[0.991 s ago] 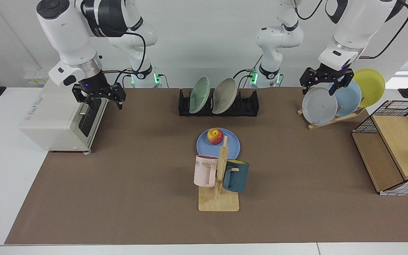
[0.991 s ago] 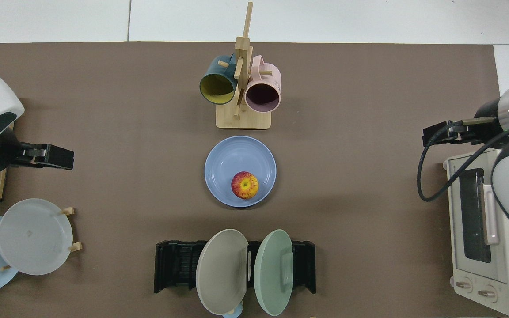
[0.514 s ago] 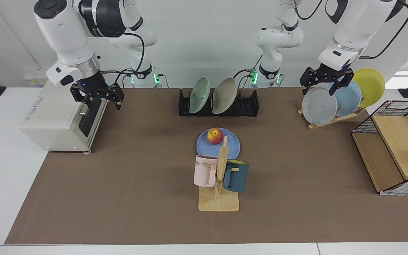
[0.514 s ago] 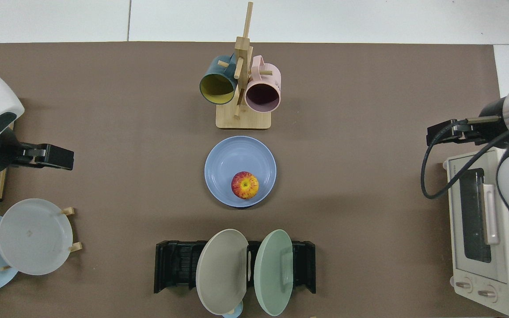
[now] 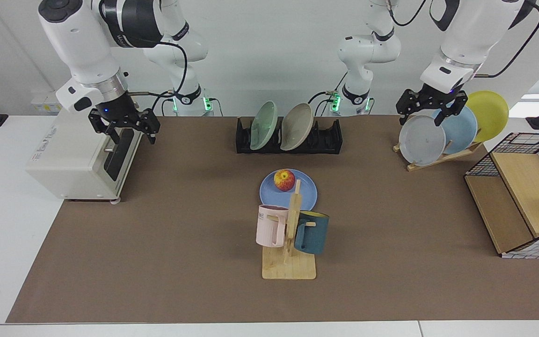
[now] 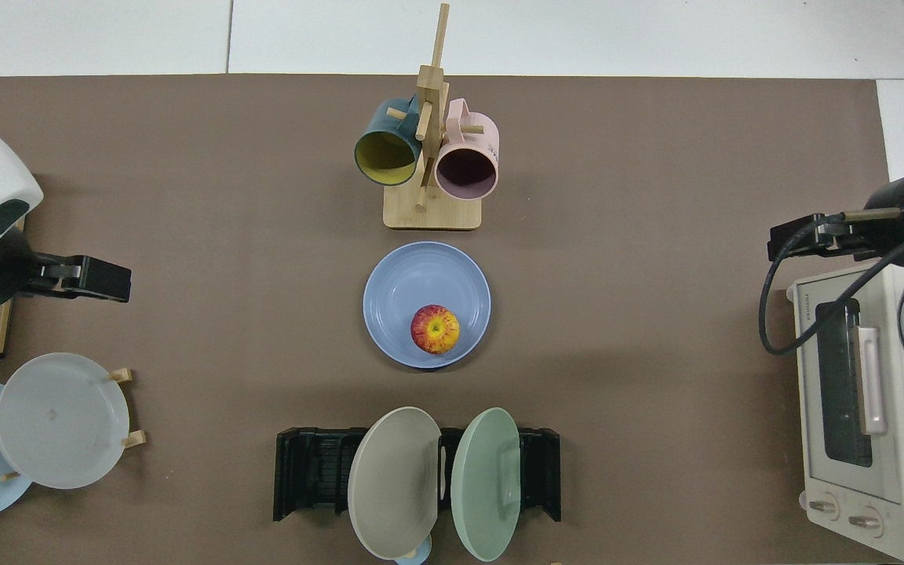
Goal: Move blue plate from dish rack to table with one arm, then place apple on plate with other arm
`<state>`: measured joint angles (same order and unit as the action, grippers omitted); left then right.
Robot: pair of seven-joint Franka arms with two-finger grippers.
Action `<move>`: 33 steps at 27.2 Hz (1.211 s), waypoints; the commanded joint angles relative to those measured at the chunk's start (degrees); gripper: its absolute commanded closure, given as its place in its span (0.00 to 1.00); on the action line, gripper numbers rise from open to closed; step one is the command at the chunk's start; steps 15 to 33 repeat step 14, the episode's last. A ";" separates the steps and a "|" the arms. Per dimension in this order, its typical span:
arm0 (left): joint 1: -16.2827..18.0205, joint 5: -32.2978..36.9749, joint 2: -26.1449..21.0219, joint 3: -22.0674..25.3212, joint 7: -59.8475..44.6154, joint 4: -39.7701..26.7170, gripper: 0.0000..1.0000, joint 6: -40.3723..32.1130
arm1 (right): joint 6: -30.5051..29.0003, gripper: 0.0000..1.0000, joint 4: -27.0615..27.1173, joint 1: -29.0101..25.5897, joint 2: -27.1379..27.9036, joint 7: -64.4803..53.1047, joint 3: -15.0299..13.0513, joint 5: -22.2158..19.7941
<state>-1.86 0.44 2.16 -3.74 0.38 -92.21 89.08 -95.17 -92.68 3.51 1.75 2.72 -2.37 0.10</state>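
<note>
Right tool (image 5: 123,129) hangs above the toaster oven (image 5: 82,157) at the tabletop's (image 5: 180,243) edge, fingers spread, nothing between them; in the top view it (image 6: 801,238) sits just past the oven's (image 6: 864,408) corner. Left tool (image 5: 431,108) hovers over the grey plate (image 5: 421,140) on the wood stand (image 5: 442,157), fingers apart and empty; in the top view it (image 6: 99,278) lies beside that grey plate (image 6: 60,420). Pale blue plate (image 5: 461,126) and yellow plate (image 5: 489,114) lean behind the grey one on the same stand. Blue plate (image 5: 304,194) lies flat mid-tabletop, well apart from both tools, between dish rack (image 5: 330,138) and mug tree (image 5: 290,234). Apple (image 5: 284,180) rests on the plate, toward the rack side; top view shows the apple (image 6: 435,329) off-centre on the blue plate (image 6: 405,290). Dish rack (image 6: 311,475) holds a beige plate (image 6: 393,482) and a green plate (image 6: 486,482), both upright and tilted. Mug tree (image 6: 430,157) carries a pink mug (image 6: 466,161) and a teal mug (image 6: 385,153). Wire-sided wooden box (image 5: 522,196) stands at the tabletop's edge near the stand.
</note>
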 commanded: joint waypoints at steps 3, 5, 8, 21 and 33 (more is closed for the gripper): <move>0.62 -0.80 0.47 -0.13 0.33 0.19 0.00 -0.92 | 1.65 0.00 -2.16 -0.43 -2.27 -3.59 -0.53 0.34; 0.54 -0.80 0.47 -0.13 0.33 0.28 0.00 -0.92 | 1.65 0.00 -2.16 -1.05 -2.27 -3.77 -0.53 0.34; 0.54 -0.80 0.47 -0.13 0.33 0.19 0.00 -0.92 | 1.74 0.00 -2.24 -1.14 -2.36 -3.68 -0.53 0.34; 0.54 -0.80 0.47 -0.13 0.33 0.28 0.00 -0.92 | 2.53 0.00 -2.51 -1.05 -2.80 -3.33 -0.53 0.34; 0.54 -0.80 0.47 -0.13 0.33 0.28 0.00 -0.92 | 2.53 0.00 -2.51 -1.05 -2.80 -3.33 -0.53 0.34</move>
